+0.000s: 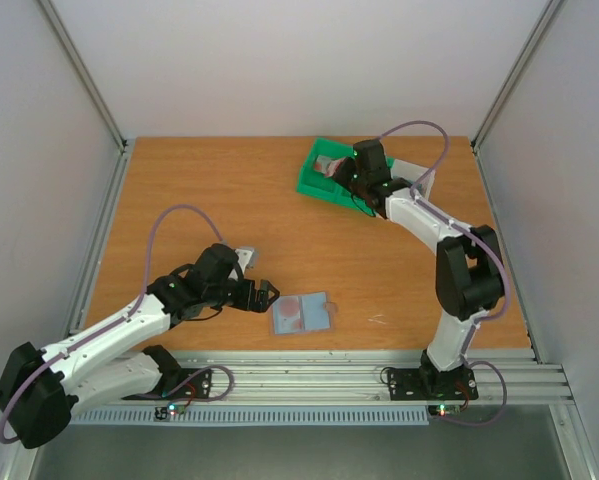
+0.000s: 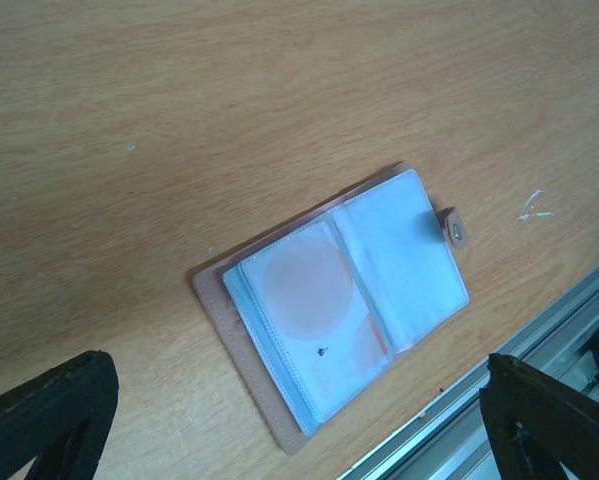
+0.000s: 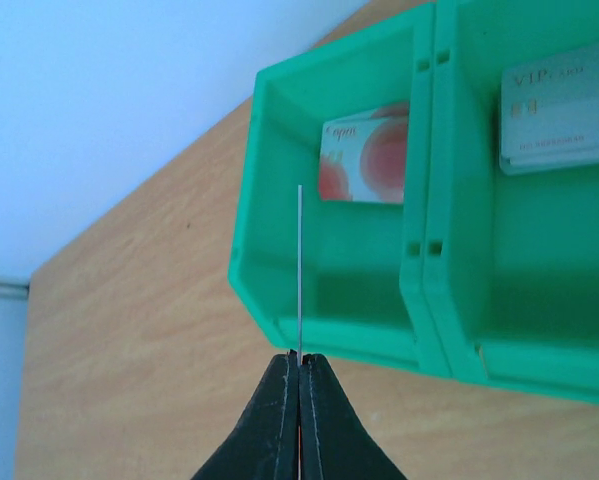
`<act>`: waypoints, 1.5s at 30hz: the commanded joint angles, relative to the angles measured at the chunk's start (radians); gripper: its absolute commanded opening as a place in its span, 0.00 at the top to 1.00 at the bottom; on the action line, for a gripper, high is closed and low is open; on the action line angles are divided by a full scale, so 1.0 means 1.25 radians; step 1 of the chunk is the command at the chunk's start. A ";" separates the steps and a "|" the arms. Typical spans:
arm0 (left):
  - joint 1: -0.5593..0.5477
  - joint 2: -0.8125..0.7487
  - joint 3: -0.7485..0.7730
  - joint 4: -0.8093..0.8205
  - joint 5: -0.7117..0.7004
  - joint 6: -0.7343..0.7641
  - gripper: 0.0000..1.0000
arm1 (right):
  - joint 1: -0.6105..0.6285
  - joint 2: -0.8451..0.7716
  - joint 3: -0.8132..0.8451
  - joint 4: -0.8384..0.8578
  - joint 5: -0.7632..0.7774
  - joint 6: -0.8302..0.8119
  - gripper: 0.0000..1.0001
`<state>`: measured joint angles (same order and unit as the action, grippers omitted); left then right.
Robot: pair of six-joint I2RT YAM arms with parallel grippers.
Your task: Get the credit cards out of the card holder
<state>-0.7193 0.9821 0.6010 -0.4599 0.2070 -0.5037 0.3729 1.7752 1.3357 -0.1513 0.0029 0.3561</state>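
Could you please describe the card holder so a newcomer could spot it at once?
On the wooden table, look near the front edge, ahead of the left gripper. The card holder lies open there; unlike the green tray at the back, it is flat, pale blue, with a snap tab.

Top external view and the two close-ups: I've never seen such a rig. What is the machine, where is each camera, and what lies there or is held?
Two robot arms are bolted to a wooden table's near edge. The wide picture looks down from above; the other two come from a camera on each wrist. Near the left arm, its jaws open and empty, lies the open card holder with a red-blotched card in a sleeve. The right arm has its jaws shut on a thin card, seen edge-on, above a green tray holding a reddish card and a greyish card.
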 commanded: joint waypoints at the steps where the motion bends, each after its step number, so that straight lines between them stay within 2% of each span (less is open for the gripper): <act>1: 0.003 -0.009 -0.012 0.035 0.021 -0.020 0.01 | -0.024 0.076 0.065 0.042 0.007 0.040 0.99; 4: 0.004 -0.010 -0.017 0.044 0.031 -0.036 0.01 | -0.038 0.132 0.107 0.063 -0.039 0.050 0.99; 23: 0.004 -0.020 -0.017 0.042 0.058 -0.038 0.01 | -0.052 0.378 0.404 -0.096 -0.060 0.052 0.99; 31: 0.003 -0.035 -0.027 0.038 0.057 -0.034 0.01 | -0.053 0.450 0.494 -0.132 -0.043 0.035 0.99; 39: 0.004 -0.032 -0.029 0.040 0.055 -0.035 0.01 | -0.057 0.476 0.521 -0.139 -0.018 0.026 0.99; 45: 0.004 -0.021 -0.026 0.031 0.045 -0.027 0.01 | -0.067 0.488 0.554 -0.174 -0.020 0.016 0.86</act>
<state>-0.7181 0.9531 0.5743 -0.4377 0.2733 -0.5495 0.3065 2.3562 1.9774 -0.3260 -0.0418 0.4015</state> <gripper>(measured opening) 0.992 0.112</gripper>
